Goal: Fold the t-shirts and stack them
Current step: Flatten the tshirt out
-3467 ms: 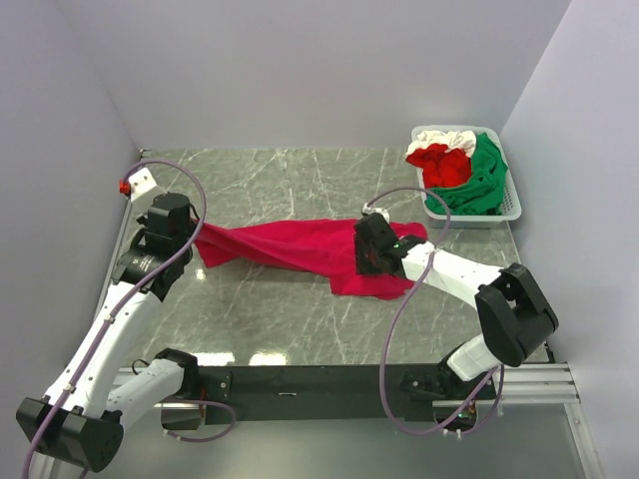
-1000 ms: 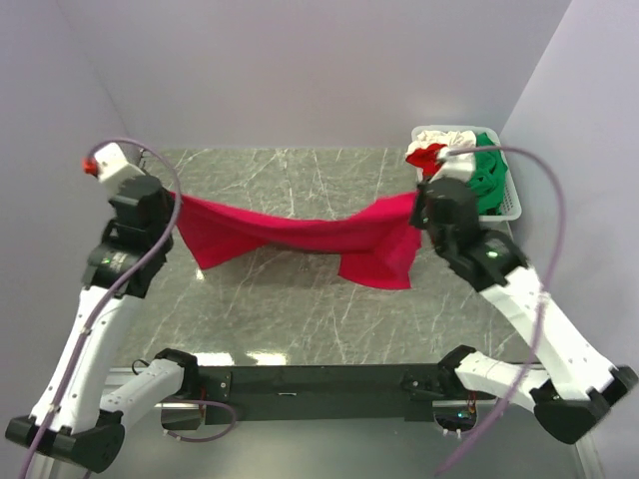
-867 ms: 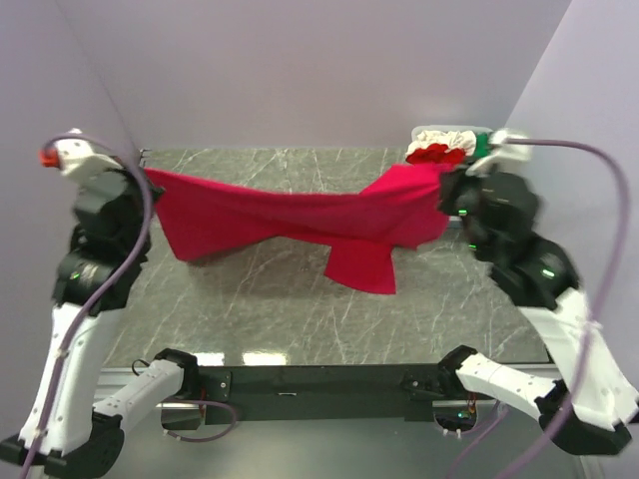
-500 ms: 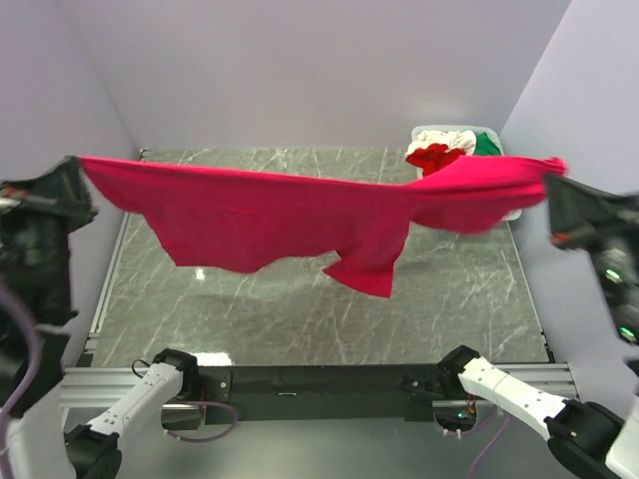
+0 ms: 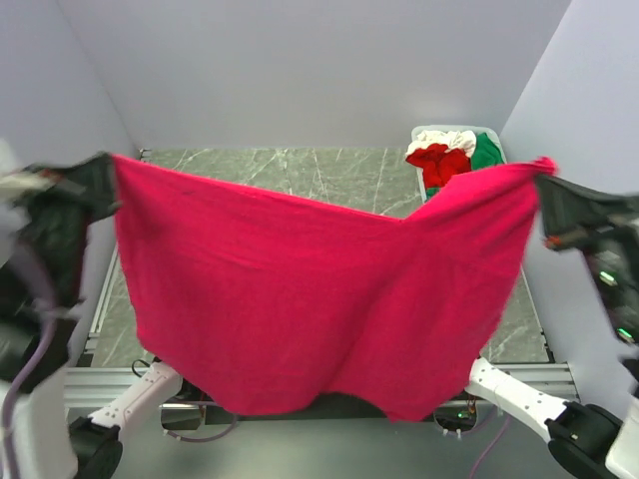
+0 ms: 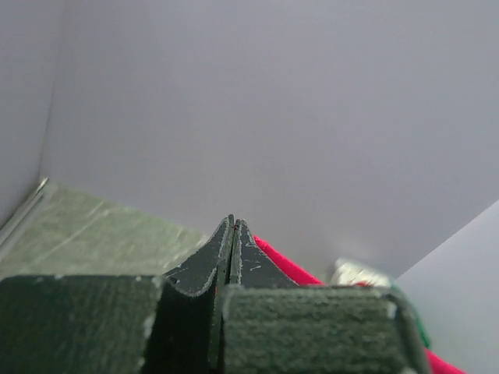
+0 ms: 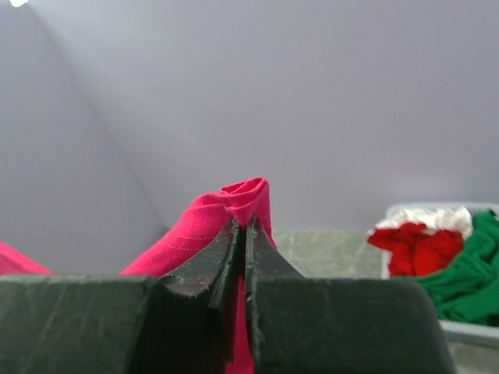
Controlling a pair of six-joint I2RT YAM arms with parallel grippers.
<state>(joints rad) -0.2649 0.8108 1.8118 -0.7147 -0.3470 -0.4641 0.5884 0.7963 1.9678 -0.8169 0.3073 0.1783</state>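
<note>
Crimson t-shirt, soft wrinkled cloth hung wide, left tool and right tool clamped on its top corners

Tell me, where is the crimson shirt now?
In the top view, the crimson t-shirt hangs spread mid-air between the left end effector and the right end effector, which pinch its upper corners.

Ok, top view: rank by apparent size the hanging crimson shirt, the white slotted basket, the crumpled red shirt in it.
1. Crimson cloth t-shirt, by far, though nearest the camera.
2. White slotted plastic basket, partly hidden.
3. Crumpled bright-red shirt inside it.
</note>
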